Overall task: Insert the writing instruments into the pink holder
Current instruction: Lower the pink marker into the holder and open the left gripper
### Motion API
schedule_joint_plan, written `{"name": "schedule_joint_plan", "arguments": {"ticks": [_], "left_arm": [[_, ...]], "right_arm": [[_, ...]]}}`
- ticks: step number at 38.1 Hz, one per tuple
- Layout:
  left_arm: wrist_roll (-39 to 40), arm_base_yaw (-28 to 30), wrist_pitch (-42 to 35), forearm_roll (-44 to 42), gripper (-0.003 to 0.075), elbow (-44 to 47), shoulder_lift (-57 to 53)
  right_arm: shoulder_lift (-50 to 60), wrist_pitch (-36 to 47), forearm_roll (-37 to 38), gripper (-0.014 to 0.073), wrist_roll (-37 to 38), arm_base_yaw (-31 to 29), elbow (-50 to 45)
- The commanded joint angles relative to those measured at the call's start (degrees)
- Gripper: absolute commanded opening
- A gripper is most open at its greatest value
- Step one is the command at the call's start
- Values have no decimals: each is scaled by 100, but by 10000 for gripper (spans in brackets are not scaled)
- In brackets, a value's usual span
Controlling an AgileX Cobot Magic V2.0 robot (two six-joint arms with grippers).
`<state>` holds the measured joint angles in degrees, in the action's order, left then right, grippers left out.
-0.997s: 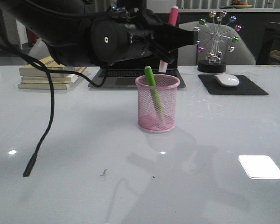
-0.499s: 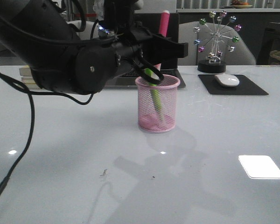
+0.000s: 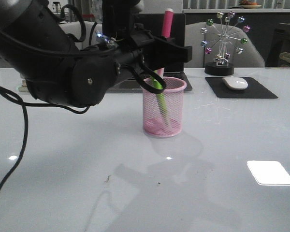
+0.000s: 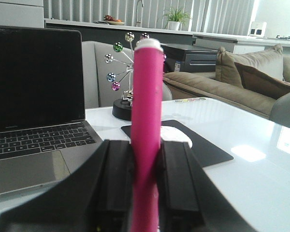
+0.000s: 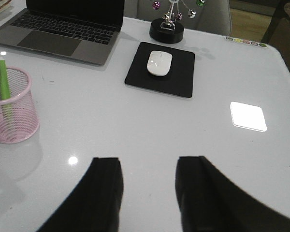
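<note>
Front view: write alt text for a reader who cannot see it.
The left gripper holds a pink marker upright over a pink mesh pen cup on a white table; a green marker already leans inside the cup. Behind are a laptop, a mouse on a black pad and a ferris-wheel ornament.

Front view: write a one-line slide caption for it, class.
Left pincer holds the pink marker upright above the pink holder, where the green marker already leans.
</note>
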<state>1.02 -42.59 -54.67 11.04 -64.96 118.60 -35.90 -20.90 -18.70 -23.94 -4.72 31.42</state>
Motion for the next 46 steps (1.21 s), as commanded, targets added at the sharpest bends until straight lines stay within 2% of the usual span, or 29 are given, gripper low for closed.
{"name": "schedule_joint_plan", "arguments": {"ticks": [1, 6, 9, 20, 24, 32, 38, 46], "left_arm": [[38, -56, -557, -85, 199, -126, -205], [200, -56, -657, -314, 351, -126, -62], [349, -56, -781, -354, 405, -126, 12], [414, -56, -1026, -440, 411, -126, 69], [486, -56, -815, -595, 408, -126, -106], [435, 55, 773, -639, 408, -126, -1007], [435, 302, 1659, -808, 408, -126, -1795], [-102, 709, 3234, -816, 387, -126, -3089]], "right_arm": [[14, 457, -19, 395, -71, -26, 170], [14, 457, -19, 395, -71, -26, 170], [14, 457, -19, 395, -71, -26, 170], [14, 457, -19, 395, -71, -26, 170], [14, 457, -19, 395, -71, -26, 170], [14, 457, -19, 395, -71, -26, 170], [14, 457, -19, 395, -71, -26, 170], [14, 457, -19, 395, -71, -26, 170]]}}
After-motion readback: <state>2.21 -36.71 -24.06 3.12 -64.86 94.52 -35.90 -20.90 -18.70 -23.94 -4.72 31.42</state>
